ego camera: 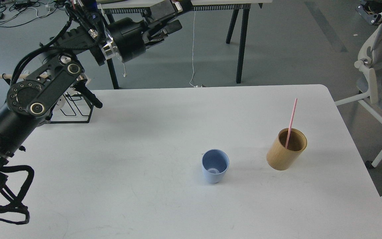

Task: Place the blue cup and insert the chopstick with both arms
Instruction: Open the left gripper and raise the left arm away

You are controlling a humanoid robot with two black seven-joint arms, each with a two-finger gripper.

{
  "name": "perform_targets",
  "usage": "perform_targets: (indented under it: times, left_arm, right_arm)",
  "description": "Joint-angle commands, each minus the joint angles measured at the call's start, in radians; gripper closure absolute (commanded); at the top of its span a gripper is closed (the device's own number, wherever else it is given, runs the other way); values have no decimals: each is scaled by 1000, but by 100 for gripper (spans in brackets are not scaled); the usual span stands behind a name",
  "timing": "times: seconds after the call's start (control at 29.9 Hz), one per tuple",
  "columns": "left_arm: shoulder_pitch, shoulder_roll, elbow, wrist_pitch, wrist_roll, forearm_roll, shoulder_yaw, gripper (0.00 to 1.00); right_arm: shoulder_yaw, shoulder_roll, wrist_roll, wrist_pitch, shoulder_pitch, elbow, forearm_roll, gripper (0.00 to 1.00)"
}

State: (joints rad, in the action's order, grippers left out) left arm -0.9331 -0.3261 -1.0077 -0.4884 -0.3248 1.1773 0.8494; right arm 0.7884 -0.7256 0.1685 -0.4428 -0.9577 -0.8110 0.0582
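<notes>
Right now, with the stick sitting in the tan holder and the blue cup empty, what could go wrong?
1. The pink stick leans in the tan holder, not the blue cup; pulling it out at an angle could tip the holder.
2. The cup is small and light-looking; a long stick leaning on its rim might topple it.
3. The left gripper hangs high beyond the table's far edge, and the right arm is only partly in view, so either reach is long.

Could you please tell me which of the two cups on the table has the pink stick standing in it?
The tan bamboo-coloured cylinder, right of the pale-blue tumbler, holds the pink stick; the tumbler is empty.
</notes>
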Motion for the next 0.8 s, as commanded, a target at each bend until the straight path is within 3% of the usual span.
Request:
perform_targets:
  times: [0.0,0.23,0.43,0.77]
  left_arm:
    - [2,-4,67,0,3,-316,8,0]
    - [0,2,332,0,7,-730,14,0]
    - [0,-11,371,0,18,-1126,10,0]
    - [-19,-21,561,0,64,-1168,5,0]
  right_arm:
    - [-37,-57,-1,64,4,-82,170,1]
    - [-116,-121,0,93,2,-157,448,2]
    - [-126,-158,0,99,11,-247,690,2]
    - [-299,-173,0,173,11,-445,1163,2]
